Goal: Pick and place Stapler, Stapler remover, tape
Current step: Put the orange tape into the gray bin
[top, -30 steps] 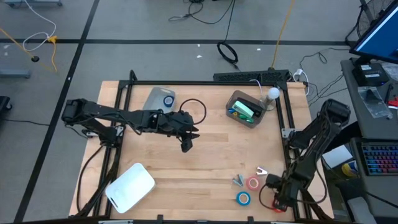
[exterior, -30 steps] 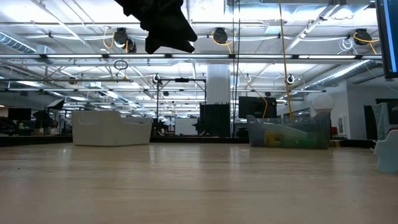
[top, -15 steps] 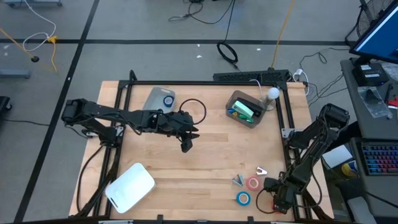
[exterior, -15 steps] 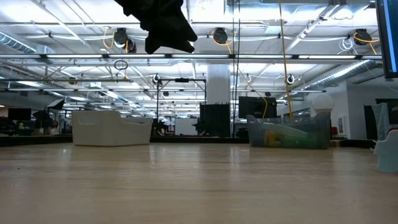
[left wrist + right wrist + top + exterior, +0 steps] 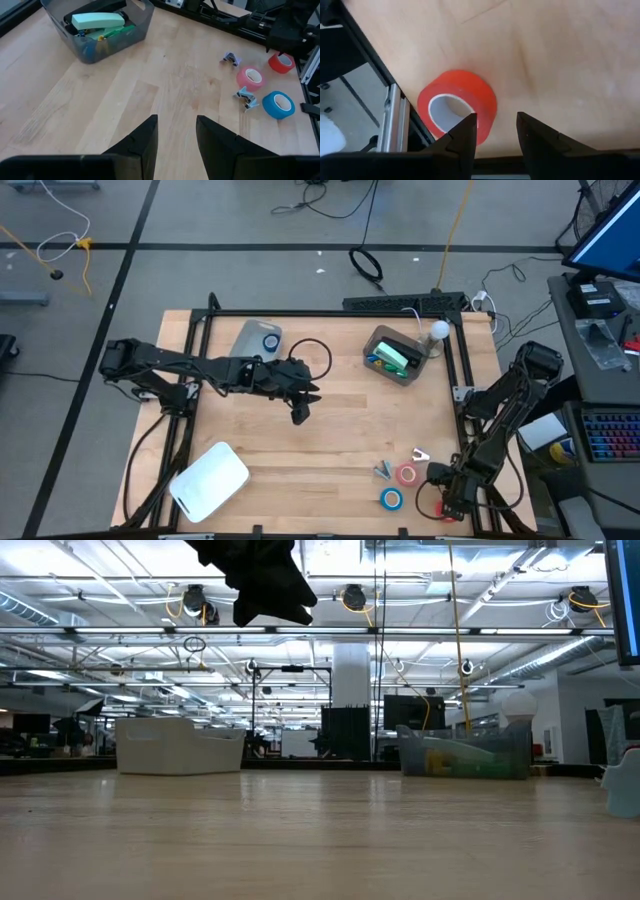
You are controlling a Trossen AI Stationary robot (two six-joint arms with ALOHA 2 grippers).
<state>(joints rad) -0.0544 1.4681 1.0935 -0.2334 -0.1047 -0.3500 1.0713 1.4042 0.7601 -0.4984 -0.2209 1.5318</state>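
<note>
My left gripper (image 5: 300,408) hangs open above the middle of the table, seen dark at the top of the low view (image 5: 262,580). My right gripper (image 5: 495,131) is open and low at the table's near right corner (image 5: 447,492). A red tape roll (image 5: 457,106) lies flat beside the frame rail, just ahead of one right finger; whether that finger touches it I cannot tell. A pink-red roll (image 5: 250,77) and a blue roll (image 5: 278,104) lie flat nearby, with two small metal staple removers (image 5: 246,96) (image 5: 231,58). The green stapler (image 5: 97,20) lies in a grey bin (image 5: 393,356).
A white container (image 5: 208,478) sits at the near left. A grey tray with a blue ring (image 5: 260,338) and a black cable loop (image 5: 315,355) lie at the far side. A black frame rail (image 5: 395,125) borders the right edge. Bare wood (image 5: 340,430) spreads between the arms.
</note>
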